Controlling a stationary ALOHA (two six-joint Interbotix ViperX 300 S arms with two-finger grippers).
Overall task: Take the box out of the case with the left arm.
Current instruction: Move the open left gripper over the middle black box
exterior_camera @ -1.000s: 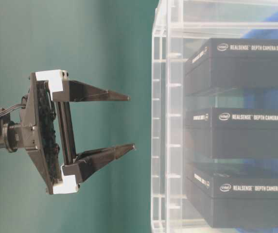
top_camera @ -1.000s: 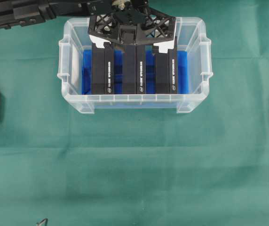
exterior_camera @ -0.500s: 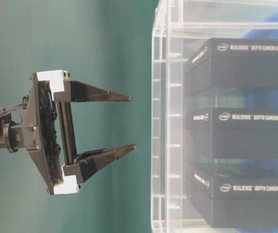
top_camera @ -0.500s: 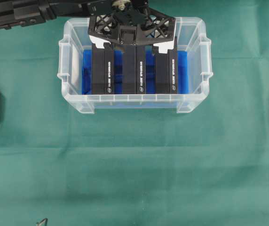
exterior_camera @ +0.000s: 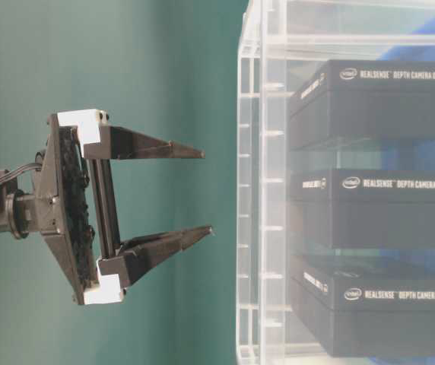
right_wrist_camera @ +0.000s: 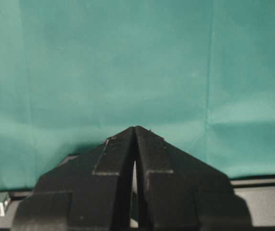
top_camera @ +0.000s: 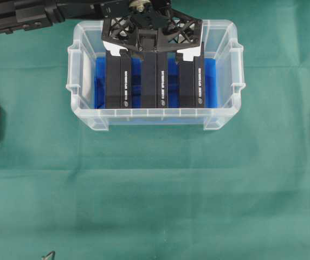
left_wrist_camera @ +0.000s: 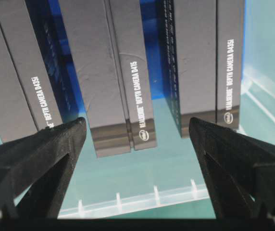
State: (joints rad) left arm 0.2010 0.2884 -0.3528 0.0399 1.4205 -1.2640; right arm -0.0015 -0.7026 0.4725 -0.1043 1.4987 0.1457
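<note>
My left gripper (left_wrist_camera: 137,144) has its fingers (left_wrist_camera: 46,149) spread wide with nothing between them, and in the wrist view the end of the middle box (left_wrist_camera: 120,96) sits squarely in the gap. I judge that as deliberate: the jaws straddle that one box so a straight descent puts a finger in each blue channel beside it.

All three black boxes stand on edge in the case (top_camera: 84,116), side by side: the left box (top_camera: 117,78), the middle one (top_camera: 155,78), the right box (top_camera: 191,78). Strips of blue lining show between them, so the fingers have somewhere to go, though the slots look narrow and a small yaw error could land a tip on a neighbour's top edge.

From overhead, the gripper hangs over the case's far half. Lifting straight up looks unobstructed; the green cloth (top_camera: 155,195) in front of the case offers plenty of room to set the box down.

My right gripper (right_wrist_camera: 135,144) has its fingers pressed together, holding nothing, over bare cloth.
</note>
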